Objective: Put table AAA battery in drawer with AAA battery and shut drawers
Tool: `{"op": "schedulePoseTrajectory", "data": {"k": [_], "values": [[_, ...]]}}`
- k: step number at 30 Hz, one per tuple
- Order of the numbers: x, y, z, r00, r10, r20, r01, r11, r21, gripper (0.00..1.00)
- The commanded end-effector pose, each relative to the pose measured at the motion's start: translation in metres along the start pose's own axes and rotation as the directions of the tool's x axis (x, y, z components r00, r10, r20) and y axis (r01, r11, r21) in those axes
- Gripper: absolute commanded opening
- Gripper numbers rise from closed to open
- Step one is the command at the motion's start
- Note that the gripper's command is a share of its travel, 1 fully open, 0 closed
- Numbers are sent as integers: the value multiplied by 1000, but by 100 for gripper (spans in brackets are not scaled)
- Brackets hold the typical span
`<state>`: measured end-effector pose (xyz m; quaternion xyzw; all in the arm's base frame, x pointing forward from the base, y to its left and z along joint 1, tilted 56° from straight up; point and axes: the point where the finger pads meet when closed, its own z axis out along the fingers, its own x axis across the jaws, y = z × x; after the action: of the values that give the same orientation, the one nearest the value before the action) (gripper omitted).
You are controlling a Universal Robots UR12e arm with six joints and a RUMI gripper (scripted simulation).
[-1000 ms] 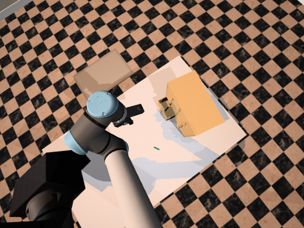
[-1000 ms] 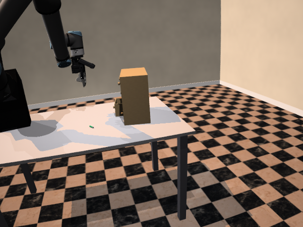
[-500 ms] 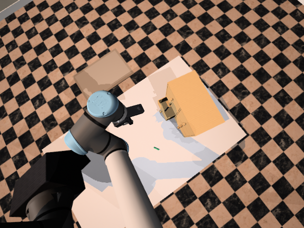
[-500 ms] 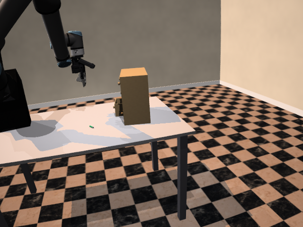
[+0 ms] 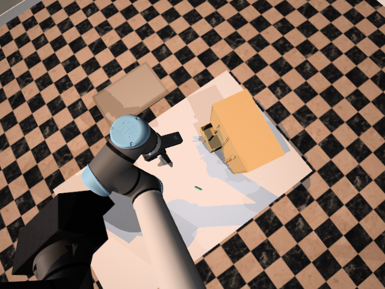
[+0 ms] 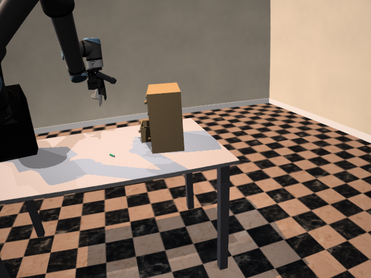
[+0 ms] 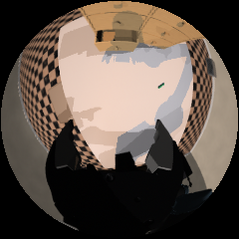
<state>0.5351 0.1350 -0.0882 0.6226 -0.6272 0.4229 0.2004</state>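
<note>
Green and small, the battery [image 5: 198, 188] [image 6: 112, 155] [image 7: 160, 86] lies flat on the desk [image 5: 177, 124] [image 6: 98, 140] [image 7: 110, 85], well in from the long edge nearest the exterior view. The wooden chest [image 5: 248, 132] [image 6: 166, 119] [image 7: 154, 30] stands upright toward the desk's far end, between its two corners there, well apart from the battery. One low drawer [image 5: 212, 141] [image 6: 145, 131] [image 7: 117, 41] juts out from the chest's front; a dark thing shows inside, too small to name. The claw [image 5: 164, 156] [image 6: 100, 97] [image 7: 114, 119] is wide open and grips nothing, high above the desk and apart from both chest and battery. Nothing stands between the battery and the chest on the desk, though the pulled-out drawer sticks into the space before the chest's front. Shadows fall across the desk around the battery. Beyond one long edge, a tan box-like slab [image 5: 132, 88] sits apart from the desk.

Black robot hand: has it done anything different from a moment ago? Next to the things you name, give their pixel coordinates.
Yes. The black two-fingered hand [image 5: 163, 155] [image 6: 102, 101] [image 7: 114, 119] has spread its fingers and now stands open. The small green battery [image 5: 198, 188] [image 6: 112, 155] [image 7: 161, 86], the orange-brown wooden chest [image 5: 251, 130] [image 6: 166, 122] [image 7: 154, 39] and its pulled-out drawer [image 5: 205, 142] [image 6: 143, 136] [image 7: 117, 46] look unmoved.
</note>
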Motion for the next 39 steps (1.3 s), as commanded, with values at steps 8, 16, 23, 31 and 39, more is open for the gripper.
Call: {"op": "schedulePoseTrajectory", "data": {"k": [8,16,23,31,39], "values": [[0,0,0,1000,0,0,0,1000,1,100],[0,0,0,1000,0,0,0,1000,1,100],[0,0,0,1000,0,0,0,1000,1,100],[0,0,-1,1000,0,0,0,1000,1,100],[0,0,-5,1000,0,0,0,1000,1,100]]}}
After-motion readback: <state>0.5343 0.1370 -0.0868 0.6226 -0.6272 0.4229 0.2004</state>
